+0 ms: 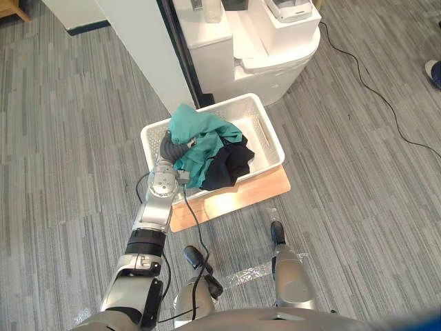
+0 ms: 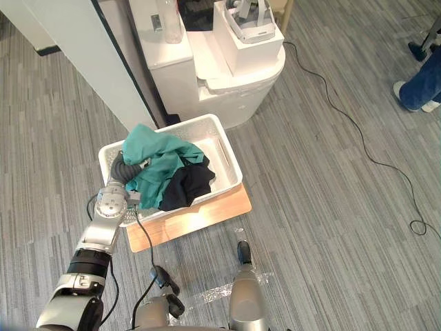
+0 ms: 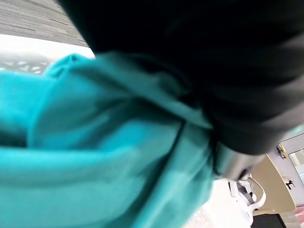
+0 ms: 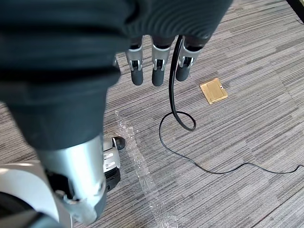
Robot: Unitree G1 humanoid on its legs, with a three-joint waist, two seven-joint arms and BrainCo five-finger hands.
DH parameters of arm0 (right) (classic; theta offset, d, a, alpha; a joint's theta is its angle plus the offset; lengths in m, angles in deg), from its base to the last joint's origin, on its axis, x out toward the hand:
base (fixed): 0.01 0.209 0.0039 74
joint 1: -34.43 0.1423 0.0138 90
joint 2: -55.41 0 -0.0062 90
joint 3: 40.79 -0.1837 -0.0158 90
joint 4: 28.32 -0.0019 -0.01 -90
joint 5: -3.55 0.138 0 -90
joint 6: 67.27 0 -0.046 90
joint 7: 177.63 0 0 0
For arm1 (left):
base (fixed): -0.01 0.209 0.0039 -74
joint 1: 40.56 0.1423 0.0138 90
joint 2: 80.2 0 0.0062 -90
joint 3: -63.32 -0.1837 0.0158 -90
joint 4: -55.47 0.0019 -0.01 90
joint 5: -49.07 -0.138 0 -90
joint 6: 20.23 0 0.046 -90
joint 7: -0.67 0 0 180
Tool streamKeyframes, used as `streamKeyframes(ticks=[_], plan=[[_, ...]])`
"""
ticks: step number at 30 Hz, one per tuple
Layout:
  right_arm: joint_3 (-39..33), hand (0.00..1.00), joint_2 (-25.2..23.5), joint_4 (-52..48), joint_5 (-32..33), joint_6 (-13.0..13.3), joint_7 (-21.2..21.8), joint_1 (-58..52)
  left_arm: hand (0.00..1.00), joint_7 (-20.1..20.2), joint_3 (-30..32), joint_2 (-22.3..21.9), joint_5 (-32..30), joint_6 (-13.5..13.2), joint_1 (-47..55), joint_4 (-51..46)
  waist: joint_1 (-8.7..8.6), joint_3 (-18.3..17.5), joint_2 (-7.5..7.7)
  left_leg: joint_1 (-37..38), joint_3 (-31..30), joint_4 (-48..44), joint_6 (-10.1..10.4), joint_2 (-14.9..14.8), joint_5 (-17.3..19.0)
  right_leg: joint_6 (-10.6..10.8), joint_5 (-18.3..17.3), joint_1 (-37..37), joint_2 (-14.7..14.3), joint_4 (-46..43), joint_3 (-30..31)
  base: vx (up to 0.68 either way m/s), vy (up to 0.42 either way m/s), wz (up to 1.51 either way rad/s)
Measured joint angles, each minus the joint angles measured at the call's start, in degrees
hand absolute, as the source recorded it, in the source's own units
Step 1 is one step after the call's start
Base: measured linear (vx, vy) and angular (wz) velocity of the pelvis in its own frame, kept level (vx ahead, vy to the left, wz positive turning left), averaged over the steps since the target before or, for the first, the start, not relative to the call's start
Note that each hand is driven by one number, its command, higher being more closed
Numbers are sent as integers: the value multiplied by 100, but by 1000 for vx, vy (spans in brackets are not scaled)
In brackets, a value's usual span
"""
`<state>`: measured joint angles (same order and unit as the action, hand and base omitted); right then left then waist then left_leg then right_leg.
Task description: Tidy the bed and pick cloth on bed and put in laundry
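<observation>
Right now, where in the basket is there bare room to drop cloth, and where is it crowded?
Bare: the right end of the white basket, between the black cloth and the handle wall. Crowded: its left and middle, where the teal cloth heaps over the rim around the left hand.

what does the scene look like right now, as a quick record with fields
basket: white laundry basket on a wooden board on the carpet
contents: teal cloth heaped over the near left rim, black cloth against it
left hand: at the basket's near left rim, tucked under the teal cloth
right hand: hanging over the carpet, fingers relaxed, holding nothing
behind basket: white unit
bystander: person's leg and shoe, far right
</observation>
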<state>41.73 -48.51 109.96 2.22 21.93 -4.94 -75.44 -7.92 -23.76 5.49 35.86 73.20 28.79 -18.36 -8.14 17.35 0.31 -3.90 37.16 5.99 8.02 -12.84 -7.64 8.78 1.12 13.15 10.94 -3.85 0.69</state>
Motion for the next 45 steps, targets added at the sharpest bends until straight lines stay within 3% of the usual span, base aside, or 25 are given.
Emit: streamKeyframes(ticks=[15, 22, 28, 34, 37, 41, 45], plan=[[106, 0, 71, 133, -33, -11, 248, 12, 0, -41, 441, -458, 135, -9, 677, -1050, 76, -39, 2, 290, -15, 4, 45, -96, 42, -3, 0, -349, -84, 103, -72, 25, -5, 0], [50, 0, 32, 330, -243, -78, 261, -15, 0, -290, 300, -1310, 281, -32, 1400, -1117, 143, -468, 89, 404, -167, 4, 26, -116, 29, -3, -1, -612, -77, 115, -271, 46, 3, 11], [123, 0, 22, 470, -528, -119, 257, -75, 0, -265, 179, -1515, 566, -135, 2479, -1631, 300, -777, 183, 507, -326, 6, 48, -128, 84, -50, -69, -862, -79, 188, -428, -6, -6, 13], [226, 0, 31, 479, -706, -132, 230, -68, 0, -162, 221, -1516, 953, -203, 3219, -1637, 316, -954, 247, 600, -336, 6, 57, -180, 16, -86, -173, -1044, -93, 146, -637, -29, -14, 15], [342, 0, 33, 519, -911, -141, 150, -73, 0, -143, 348, -1538, 1107, -289, 3383, -1291, 465, -1015, 312, 674, -367, 6, 52, -169, -10, -86, -179, -1103, -87, 140, -666, 9, 5, 7], [429, 0, 22, 556, -967, -147, 50, -73, 0, -279, 756, -1565, 1262, -319, 3499, -437, 482, -1085, 385, 695, -521, 5, 41, -121, -36, -56, -229, -1238, -55, 124, -814, 20, 3, 22], [576, 0, 36, 564, -960, -172, -35, -116, 0, -452, 1209, -1579, 1402, -348, 3538, 1183, 591, -1105, 385, 786, -640, 6, 9, -63, -3, -89, -363, -1396, 10, 128, -962, 15, 11, 18]])
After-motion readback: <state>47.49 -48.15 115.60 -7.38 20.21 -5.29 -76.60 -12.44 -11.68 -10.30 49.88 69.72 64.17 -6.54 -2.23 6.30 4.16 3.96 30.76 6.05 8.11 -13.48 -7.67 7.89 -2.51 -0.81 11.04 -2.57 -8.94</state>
